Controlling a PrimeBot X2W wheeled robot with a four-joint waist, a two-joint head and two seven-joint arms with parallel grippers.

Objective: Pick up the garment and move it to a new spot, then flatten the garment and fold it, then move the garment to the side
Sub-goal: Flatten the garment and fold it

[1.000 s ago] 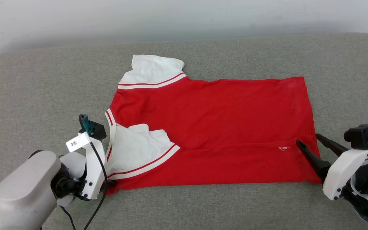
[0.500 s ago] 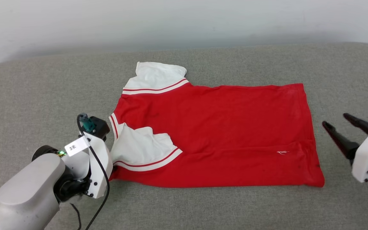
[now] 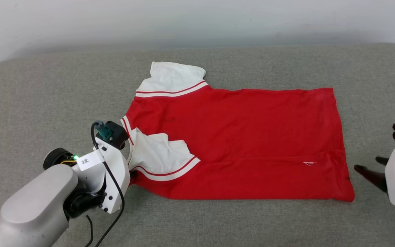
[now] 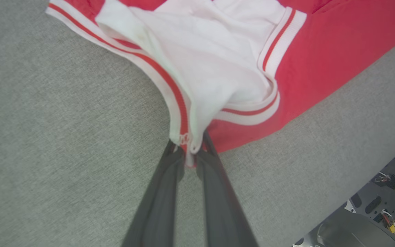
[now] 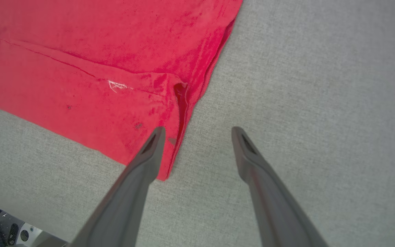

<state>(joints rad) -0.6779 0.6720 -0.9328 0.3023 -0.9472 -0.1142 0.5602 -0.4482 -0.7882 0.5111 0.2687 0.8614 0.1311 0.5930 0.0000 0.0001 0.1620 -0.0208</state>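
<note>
1. One garment [image 3: 245,137] is lying spread flat across the middle of the head view. Its red body is running left to right, with the hem at the right of the frame.
2. Two white sleeves are showing. The upper sleeve [image 3: 175,77] is sticking out at the upper middle, and the lower sleeve [image 3: 158,156] is lying folded over the red body at the lower left.
3. A strip along the garment's bottom edge is lying doubled over. One small white mark [image 3: 309,163] is sitting by its crease at the lower right.
4. The left gripper [image 4: 189,151] is pinching the striped trim at the garment's corner, with its fingers nearly closed, in the lower middle of the left wrist view.
5. In the head view, the left wrist is covering that grip.
6. The right gripper [image 5: 197,132] is hanging spread wide and holding nothing. One fingertip is lying over the hem corner, though I cannot tell whether it is touching. The other is lying over bare pad.
7. One black cable [image 3: 114,219] and one white label [image 3: 87,160] are riding on the left wrist.
8. One grey pad [image 3: 46,103] is bearing everything, and a pale wall [image 3: 197,20] is running along the top.
</note>
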